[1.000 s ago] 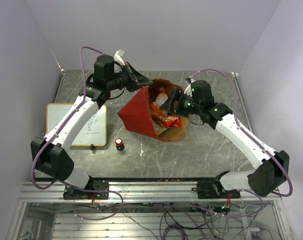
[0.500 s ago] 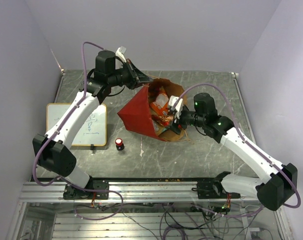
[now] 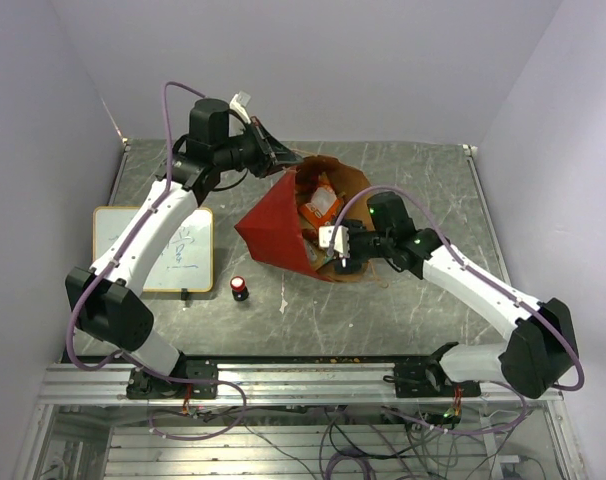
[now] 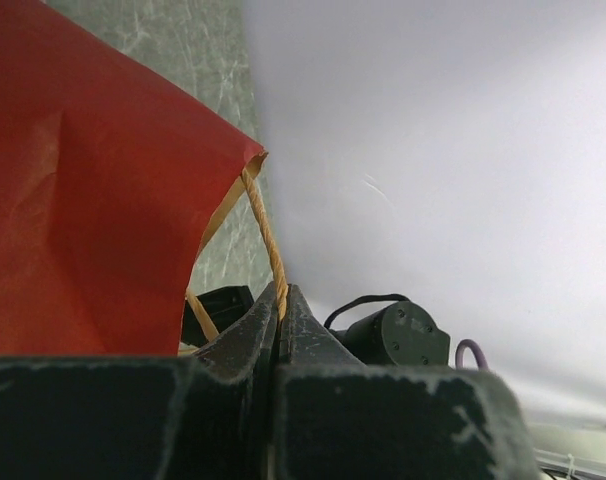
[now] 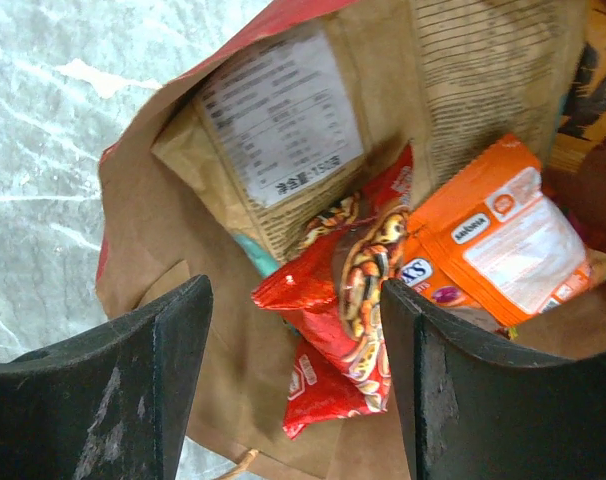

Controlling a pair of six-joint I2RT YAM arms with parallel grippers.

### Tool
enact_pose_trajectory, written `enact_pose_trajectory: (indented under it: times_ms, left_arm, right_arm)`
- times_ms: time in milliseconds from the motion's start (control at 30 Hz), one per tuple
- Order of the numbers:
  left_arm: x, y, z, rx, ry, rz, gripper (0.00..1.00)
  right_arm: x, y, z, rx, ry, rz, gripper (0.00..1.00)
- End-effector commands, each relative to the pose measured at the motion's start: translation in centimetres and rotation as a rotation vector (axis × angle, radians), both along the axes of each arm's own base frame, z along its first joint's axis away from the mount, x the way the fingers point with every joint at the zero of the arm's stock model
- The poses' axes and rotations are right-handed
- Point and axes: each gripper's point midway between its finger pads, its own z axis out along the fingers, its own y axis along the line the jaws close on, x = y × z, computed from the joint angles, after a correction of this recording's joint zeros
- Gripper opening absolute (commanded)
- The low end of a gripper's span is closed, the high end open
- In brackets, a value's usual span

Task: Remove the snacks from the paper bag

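Swinging in since a second ago, the right gripper has dropped from the far-right side of the paper bag to the near lip of its mouth; the left arm is barely shifting.

Nearest the arm bases, bare grey table is showing along the bag's near side and to its right. A small red-and-black cylinder is standing near the bag's near-left corner, apart from it. A white board is lying well to the bag's left.

The bag is resting tilted on the table. Its long axis is running from the closed red end at the left to the open mouth at the right, and the mouth is facing up and toward the right arm.

The right gripper is hovering at that mouth with its jaws standing apart, gripping nothing. In its wrist view, the brown kraft inside is showing with snacks packed in. A red packet is lying straight ahead, and an orange packet is sitting just beside it. A kraft-coloured pack with a white label is leaning behind both.

Farthest back, the left gripper is pinching the bag's cord handle with its jaws closed tight, holding the far rim of the red wall up. The back wall is standing just beyond that rim.
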Motion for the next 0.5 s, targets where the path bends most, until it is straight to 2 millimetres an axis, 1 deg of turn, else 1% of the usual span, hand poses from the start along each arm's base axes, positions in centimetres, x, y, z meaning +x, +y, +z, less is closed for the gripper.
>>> enact_pose_trajectory:
  times_ms: [0,100,133,167,233,300,367,467]
  left_arm:
    - [0.4,0.8,1.6,0.01,-0.047,0.011,0.07]
    - [0.3,0.9,1.4,0.009,-0.039,0.009,0.07]
    - [0.3,0.9,1.3,0.009,-0.036,0.012,0.07]
    - [0.2,1.0,1.2,0.012,-0.034,0.016,0.07]
    - [0.1,1.2,0.7,0.024,-0.028,0.021,0.07]
    - [0.0,1.3,0.3,0.032,-0.017,0.018,0.07]
    - [-0.1,1.3,0.4,0.036,-0.017,0.014,0.07]
    - [-0.1,1.6,0.9,0.042,-0.03,0.022,0.07]
  right_arm:
    - [-0.2,0.3,-1.6,-0.062,-0.076,0.06,0.68]
    - [0.2,0.5,-3.0,-0.132,-0.129,0.055,0.66]
    - [0.8,0.3,-3.1,-0.139,-0.147,0.027,0.66]
    - [1.3,0.3,-3.0,-0.133,-0.163,0.003,0.65]
    - [1.6,0.3,-3.1,-0.139,-0.188,0.005,0.63]
    - [2.5,0.0,-3.0,-0.146,-0.22,-0.039,0.61]
    - [3.4,-0.4,-2.4,-0.136,-0.257,-0.098,0.6]
    - [4.3,-0.3,-1.4,-0.107,-0.283,-0.147,0.56]
